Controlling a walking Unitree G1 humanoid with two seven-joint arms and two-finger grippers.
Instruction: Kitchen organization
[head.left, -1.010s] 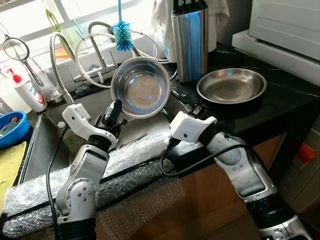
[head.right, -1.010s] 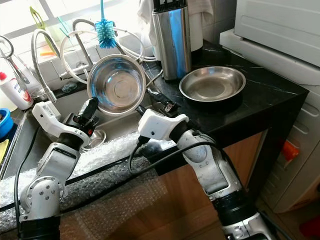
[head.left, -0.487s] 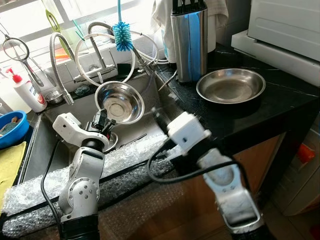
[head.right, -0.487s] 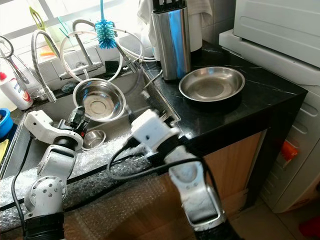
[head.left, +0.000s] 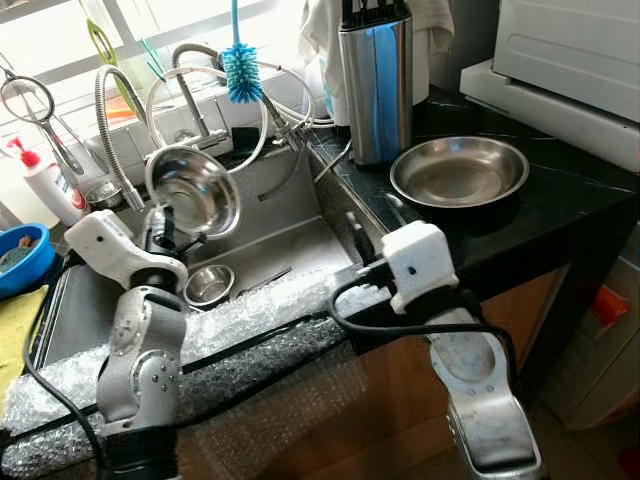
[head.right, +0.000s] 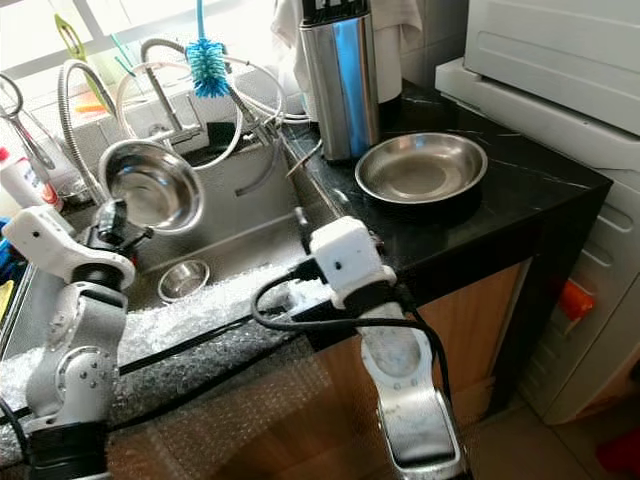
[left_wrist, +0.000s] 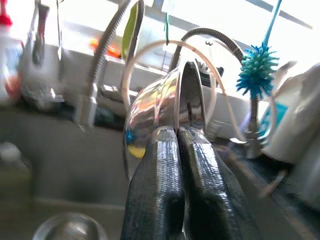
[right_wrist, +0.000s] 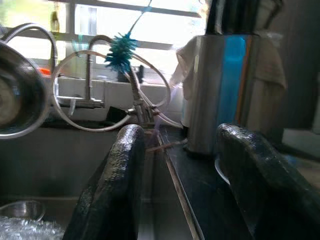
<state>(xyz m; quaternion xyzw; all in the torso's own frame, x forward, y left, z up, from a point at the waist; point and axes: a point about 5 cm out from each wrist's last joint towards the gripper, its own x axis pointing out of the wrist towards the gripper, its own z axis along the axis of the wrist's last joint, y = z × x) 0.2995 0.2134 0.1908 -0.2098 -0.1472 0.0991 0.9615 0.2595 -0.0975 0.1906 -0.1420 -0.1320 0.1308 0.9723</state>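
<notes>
We've got the black counter on the right with a wide steel pan sitting on it, and the sink next to it, a faucet and a blue brush hanging over the back. A tall knife block stands just behind the pan.

The bowl is up in the air over the left side of the sink, tilted on edge. Our left gripper has its fingers squeezed together on the bowl's rim, so only a thin edge pinch is holding it. Our right gripper sits low at the front edge of the sink, fingers spread wide with nothing between them.

Down in the sink basin there's a little steel cup, pretty much under the bowl.

What worries us: a rim pinch on smooth steel is slippy, and with the bowl tipped like that it could twist out and clang onto the cup. It's also near the faucet hoses, so a swing toward the back could snag one.
</notes>
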